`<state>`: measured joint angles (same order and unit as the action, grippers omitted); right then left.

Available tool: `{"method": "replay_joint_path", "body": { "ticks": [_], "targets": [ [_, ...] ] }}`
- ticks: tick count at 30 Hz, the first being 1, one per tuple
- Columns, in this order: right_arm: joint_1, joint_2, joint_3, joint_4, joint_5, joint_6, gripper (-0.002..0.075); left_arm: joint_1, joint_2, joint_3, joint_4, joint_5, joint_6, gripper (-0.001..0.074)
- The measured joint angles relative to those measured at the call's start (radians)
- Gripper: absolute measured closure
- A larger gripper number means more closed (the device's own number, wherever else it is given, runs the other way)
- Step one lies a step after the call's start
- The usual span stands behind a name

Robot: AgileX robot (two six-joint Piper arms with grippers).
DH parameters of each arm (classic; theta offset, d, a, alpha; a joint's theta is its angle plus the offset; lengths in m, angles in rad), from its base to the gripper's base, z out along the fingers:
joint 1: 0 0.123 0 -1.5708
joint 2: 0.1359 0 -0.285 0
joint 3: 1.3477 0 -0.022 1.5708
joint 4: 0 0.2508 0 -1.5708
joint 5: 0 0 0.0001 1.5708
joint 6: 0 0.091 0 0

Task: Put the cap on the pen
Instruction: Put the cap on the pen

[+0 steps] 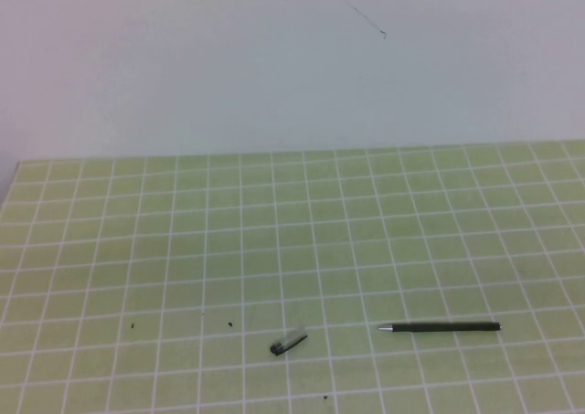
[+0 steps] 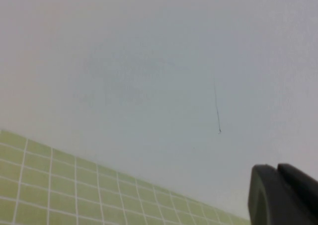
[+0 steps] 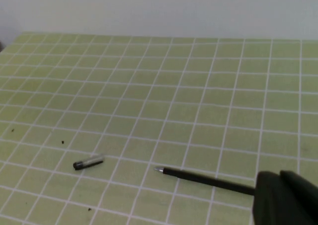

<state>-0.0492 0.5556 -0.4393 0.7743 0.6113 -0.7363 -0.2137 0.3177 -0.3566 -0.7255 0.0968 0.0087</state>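
— Pen position? Thin black stick pen [image 1: 441,326] lies uncapped on the green gridded bench [image 1: 274,231], short clear cap [image 1: 289,343] apart, leftward.
— Hands? Left hand [image 2: 283,195] and right hand [image 3: 285,197] both closed, empty, raised.

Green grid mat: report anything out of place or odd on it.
The pen lies uncapped, silver tip bare, with its cap loose and apart on the mat. A few dark specks dot it. Left gripper and right gripper are shut, holding nothing.
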Motion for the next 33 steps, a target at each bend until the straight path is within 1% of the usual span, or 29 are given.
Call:
{"method": "replay_joint_path", "body": {
  "ticks": [4,8,12,23,28,30,33],
  "targets": [
    [0.000,0.002,0.000,-0.005,0.018,0.000,0.0729,0.000,0.005,0.000,0.002,0.050,0.036,0.0737],
    [0.000,0.002,0.000,-0.041,0.039,-0.039,0.0729,0.000,0.046,-0.001,0.006,0.103,0.131,0.0737],
    [0.000,0.002,0.002,-0.082,0.083,-0.046,0.0729,0.000,0.112,-0.052,0.009,0.200,0.233,0.0737],
    [0.000,0.002,0.006,-0.095,0.111,-0.056,0.0729,0.000,0.480,-0.307,0.013,0.563,0.678,0.0737],
    [0.000,0.002,0.006,-0.095,0.117,-0.056,0.0729,0.000,0.633,-0.385,0.017,0.614,0.901,0.0737],
    [0.000,0.002,0.006,-0.095,0.117,-0.056,0.0729,0.000,0.690,-0.410,0.017,0.616,0.945,0.0737],
    [0.000,0.002,0.006,-0.095,0.118,-0.056,0.0729,-0.007,0.772,-0.448,0.029,0.616,0.958,0.0736]
  ]
}}
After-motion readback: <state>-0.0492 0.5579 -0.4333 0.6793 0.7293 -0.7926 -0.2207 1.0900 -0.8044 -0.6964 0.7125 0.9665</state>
